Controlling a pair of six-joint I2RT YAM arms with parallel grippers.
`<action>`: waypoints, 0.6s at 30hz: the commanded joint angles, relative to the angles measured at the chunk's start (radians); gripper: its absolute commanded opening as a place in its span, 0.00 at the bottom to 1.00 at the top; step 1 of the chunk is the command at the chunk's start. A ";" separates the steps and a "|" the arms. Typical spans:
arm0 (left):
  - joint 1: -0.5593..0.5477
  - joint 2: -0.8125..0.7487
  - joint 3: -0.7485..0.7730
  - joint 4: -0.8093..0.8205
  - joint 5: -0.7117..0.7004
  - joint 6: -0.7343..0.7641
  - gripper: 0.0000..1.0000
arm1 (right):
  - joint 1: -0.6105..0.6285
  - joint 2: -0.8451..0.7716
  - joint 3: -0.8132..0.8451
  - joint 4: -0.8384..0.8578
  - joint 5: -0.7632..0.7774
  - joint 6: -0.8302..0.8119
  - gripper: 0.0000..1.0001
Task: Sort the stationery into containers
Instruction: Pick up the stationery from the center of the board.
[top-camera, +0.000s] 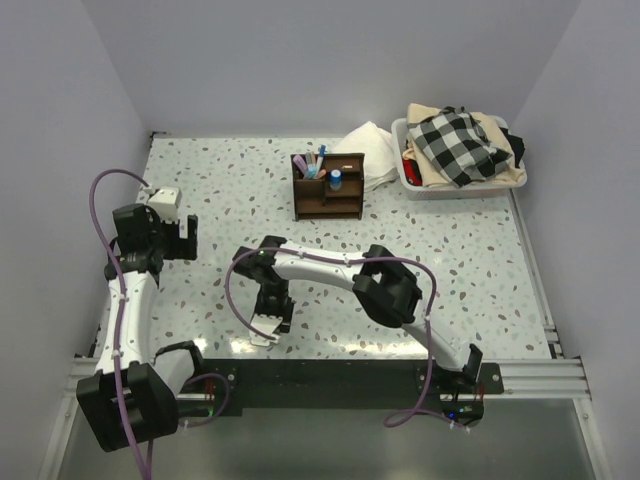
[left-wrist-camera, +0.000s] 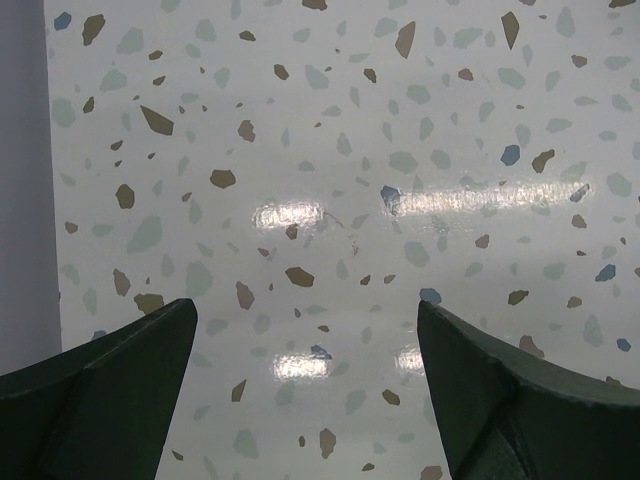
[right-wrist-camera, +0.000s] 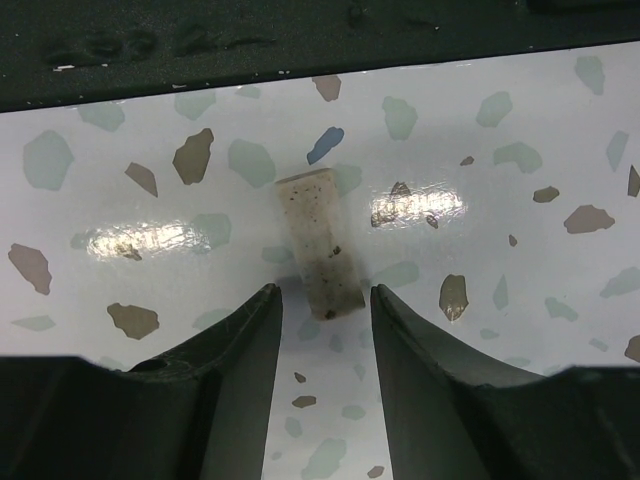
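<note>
A stubby beige piece (right-wrist-camera: 318, 240) lies flat on the speckled table, close to the table's near edge. My right gripper (right-wrist-camera: 325, 289) hangs low over it, open. Its fingers (right-wrist-camera: 240, 340) flank the piece's near end, with a small gap on each side. In the top view the right gripper (top-camera: 268, 325) points down at the near middle of the table. The dark brown wooden organizer (top-camera: 328, 187) stands at the back centre with several pens (top-camera: 318, 160) upright in it. My left gripper (top-camera: 185, 238) is wide open over bare table at the left, with nothing between its fingers (left-wrist-camera: 120, 380).
A white bin (top-camera: 450, 192) of folded cloth, a checkered one on top, sits at the back right. A white cloth (top-camera: 370, 150) lies beside the organizer. The black rail (top-camera: 330, 380) runs along the near edge, just beyond the beige piece. Walls close off the left, back and right.
</note>
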 joint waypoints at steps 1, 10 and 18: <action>0.004 0.000 -0.002 0.042 -0.003 -0.004 0.97 | 0.013 0.030 0.029 0.004 0.006 -0.020 0.43; 0.006 0.007 -0.002 0.043 -0.002 -0.001 0.97 | 0.015 0.084 0.092 -0.028 0.035 0.010 0.32; 0.006 0.032 0.012 0.049 0.030 -0.003 0.97 | -0.004 0.041 0.030 -0.058 0.070 0.068 0.06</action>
